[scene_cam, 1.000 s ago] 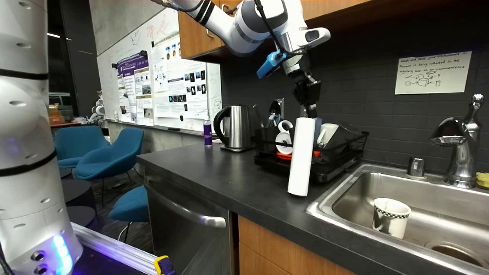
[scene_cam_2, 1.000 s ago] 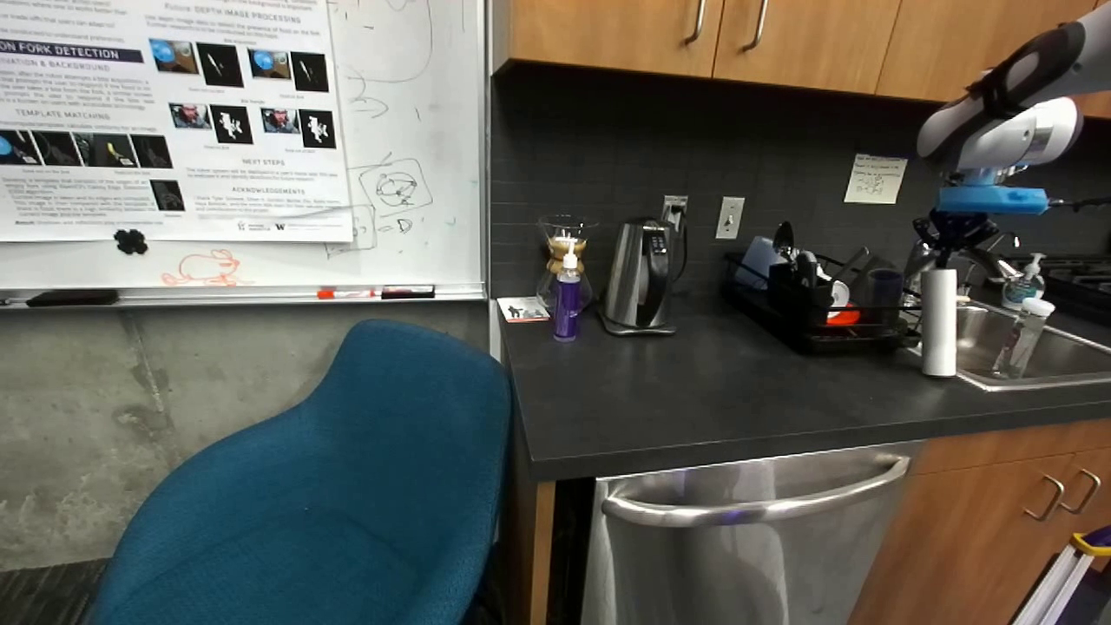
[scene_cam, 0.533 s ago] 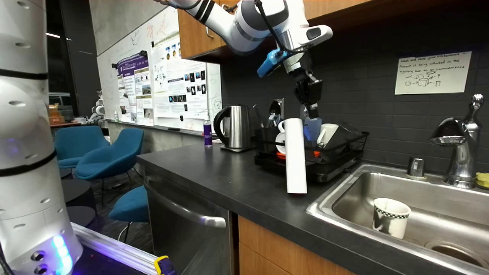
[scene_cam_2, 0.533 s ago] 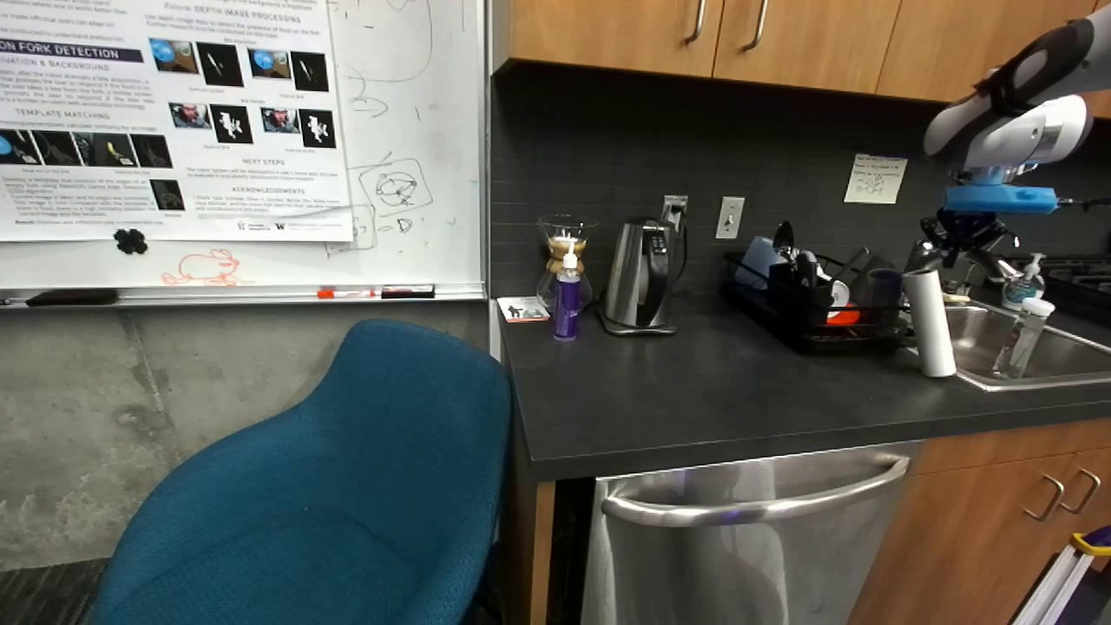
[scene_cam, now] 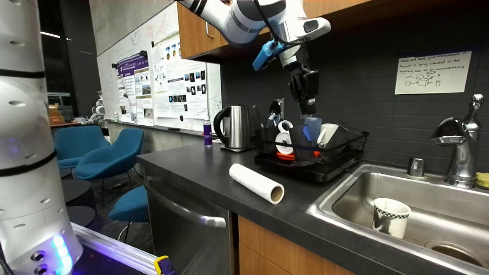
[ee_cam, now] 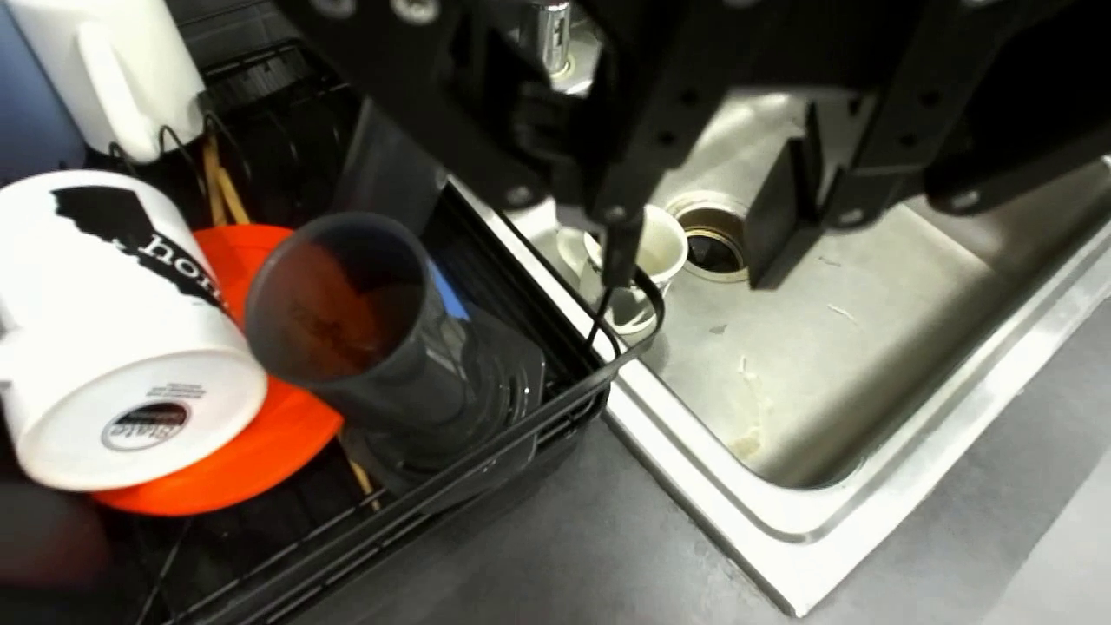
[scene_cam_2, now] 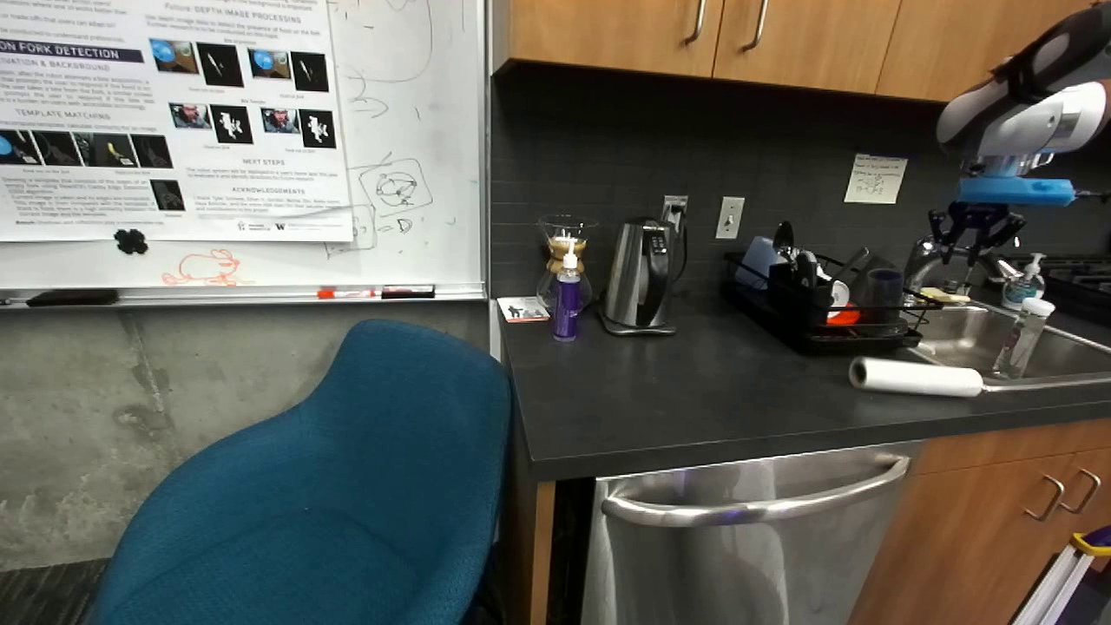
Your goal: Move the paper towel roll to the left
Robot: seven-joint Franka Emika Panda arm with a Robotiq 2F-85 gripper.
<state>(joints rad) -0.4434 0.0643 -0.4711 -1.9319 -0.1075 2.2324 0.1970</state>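
A white, brown-cored roll (scene_cam: 255, 182) lies near the counter's (scene_cam: 198, 164) front edge, the spread gripper (ee_cam: 694, 256) partly hiding a cup (ee_cam: 665, 241) in the wrist view.

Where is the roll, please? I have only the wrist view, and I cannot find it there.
Observer: The roll lies on its side on the counter, near the rack and the sink.
Operator: Thank you. Does the gripper touch it?
Observer: No. In both exterior views the gripper hangs higher, apart from the roll.
Operator: And what stands next to the rack, on the side away from the sink?
Observer: The kettle stands nearest on that side.
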